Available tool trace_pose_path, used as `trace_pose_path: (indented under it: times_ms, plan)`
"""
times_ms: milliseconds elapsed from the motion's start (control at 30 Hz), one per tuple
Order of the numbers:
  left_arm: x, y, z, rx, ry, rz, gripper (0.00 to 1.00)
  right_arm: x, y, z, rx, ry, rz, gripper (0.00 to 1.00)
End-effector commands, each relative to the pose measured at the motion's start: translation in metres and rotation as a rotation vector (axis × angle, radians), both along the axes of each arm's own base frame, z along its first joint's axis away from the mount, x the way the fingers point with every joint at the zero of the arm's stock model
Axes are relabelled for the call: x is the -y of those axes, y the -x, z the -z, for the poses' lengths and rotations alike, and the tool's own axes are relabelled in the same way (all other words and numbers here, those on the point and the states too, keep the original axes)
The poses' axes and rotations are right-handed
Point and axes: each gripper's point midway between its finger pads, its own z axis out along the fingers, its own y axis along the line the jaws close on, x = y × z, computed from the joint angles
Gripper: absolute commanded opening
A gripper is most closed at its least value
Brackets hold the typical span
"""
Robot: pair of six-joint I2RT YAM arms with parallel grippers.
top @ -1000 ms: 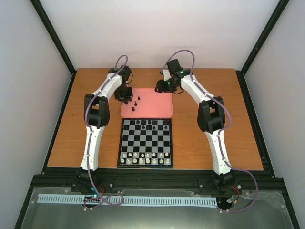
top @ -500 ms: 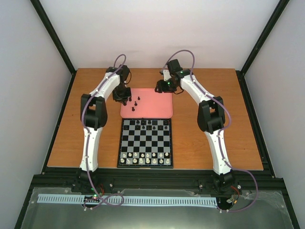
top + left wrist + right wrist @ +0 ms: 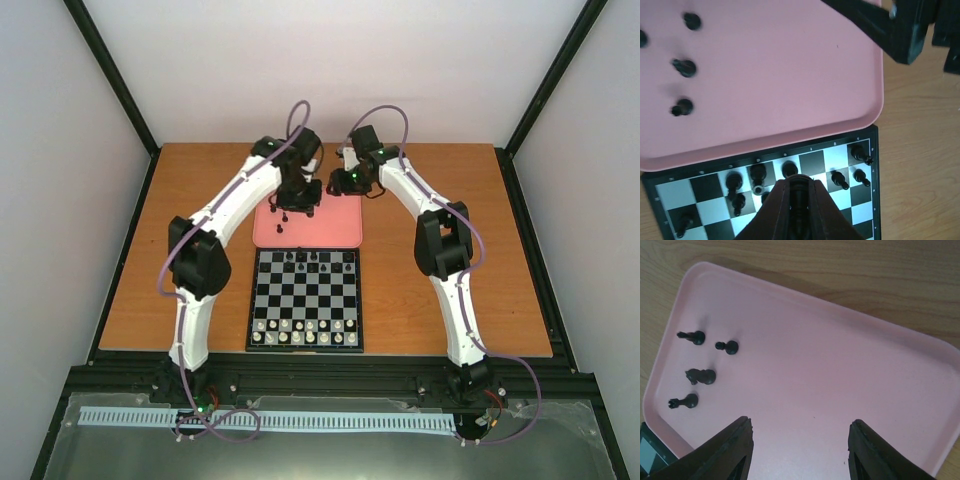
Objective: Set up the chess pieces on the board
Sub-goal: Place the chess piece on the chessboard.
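Note:
My left gripper (image 3: 298, 204) hangs over the pink tray (image 3: 335, 232) and is shut on a small black chess piece (image 3: 799, 197), held upright between the jaws. In the left wrist view the gripper (image 3: 798, 183) looks down on the far edge of the board (image 3: 812, 162), where several black pieces (image 3: 840, 179) stand. Several more black pieces (image 3: 702, 376) lie on the tray's left part (image 3: 790, 75). My right gripper (image 3: 800, 427) is open and empty above the tray (image 3: 830, 370); it also shows in the top view (image 3: 337, 184).
The chequered board (image 3: 305, 295) lies just in front of the tray, with black pieces (image 3: 300, 258) on its far rows and white pieces (image 3: 305, 333) on its near rows. Bare wooden table (image 3: 190, 270) lies on both sides. My two wrists are close together over the tray.
My left arm has swung right from the tray's left edge to over the tray's middle, with a black piece in its jaws. My right arm has not moved.

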Motion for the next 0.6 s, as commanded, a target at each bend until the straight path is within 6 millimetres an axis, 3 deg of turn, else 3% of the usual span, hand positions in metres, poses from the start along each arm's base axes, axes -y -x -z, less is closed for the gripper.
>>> trace_pose_path:
  times_ms: [0,300,567]
  plan:
    - [0.027,0.013,0.02,-0.048,-0.005,0.071,0.01,0.009,0.005,-0.002,0.012,0.035,0.004,0.53]
    - [0.058,0.041,0.056,-0.134,-0.022,0.169,0.01,0.011,0.007,0.002,0.002,0.045,0.001,0.53]
    - [0.063,0.052,0.081,-0.188,-0.05,0.213,0.01,0.01,0.007,0.003,0.0,0.04,-0.002,0.53]
